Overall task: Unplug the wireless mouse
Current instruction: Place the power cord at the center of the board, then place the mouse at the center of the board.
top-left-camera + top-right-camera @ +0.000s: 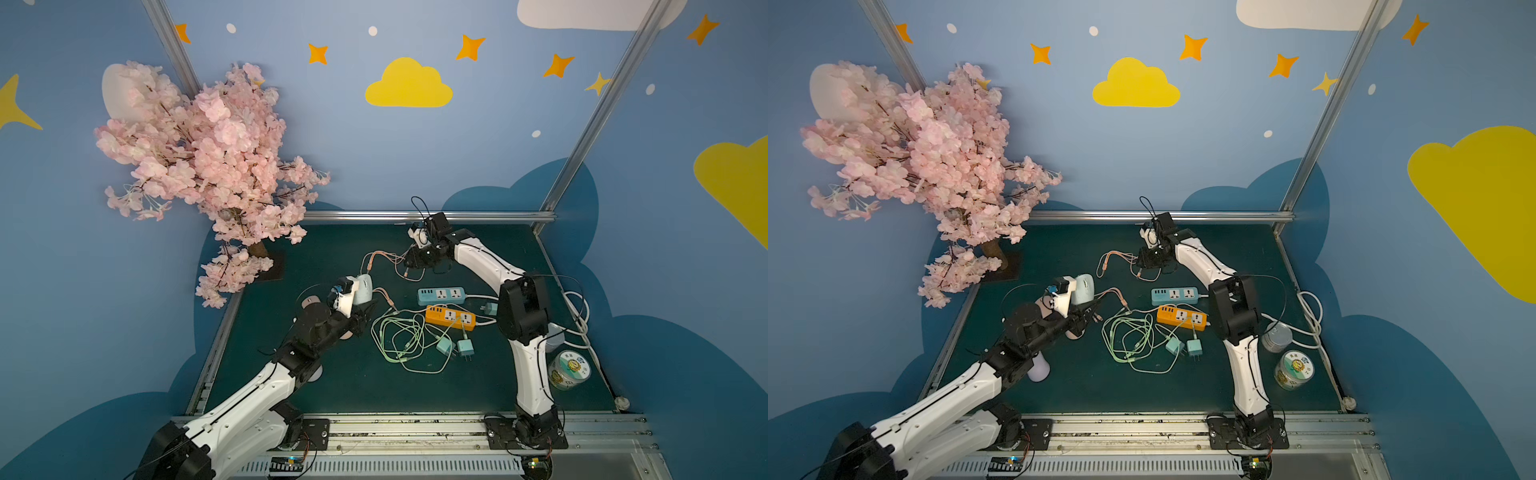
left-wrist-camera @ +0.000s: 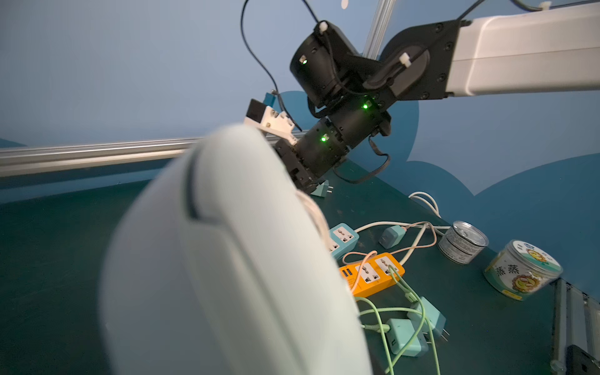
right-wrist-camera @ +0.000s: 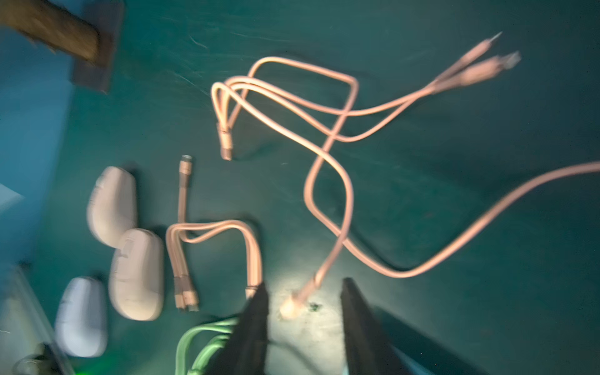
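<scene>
The wireless mouse (image 1: 362,289), pale blue and rounded, is lifted clear of the worktop (image 1: 332,386) toward its left side, clamped in the left gripper (image 1: 1090,311); in the left wrist view it fills roughly a third of the frame. The right gripper (image 3: 305,324) hovers low near the back of the worktop with its jaws apart. The plug (image 3: 289,308) of a pink cable (image 3: 328,201) lies on the surface between them, pinched by neither. A pale cord (image 2: 313,211) runs past the mouse's edge in the left wrist view, and I cannot tell whether anything is seated in its port. The mouse looks light, hard and smooth-shelled, so probably slippery; a moderate squeeze across its flatter flanks should hold it best. The cable is limp and offers no purchase, so any pull belongs on the stiff plug housing, straight along the port.
</scene>
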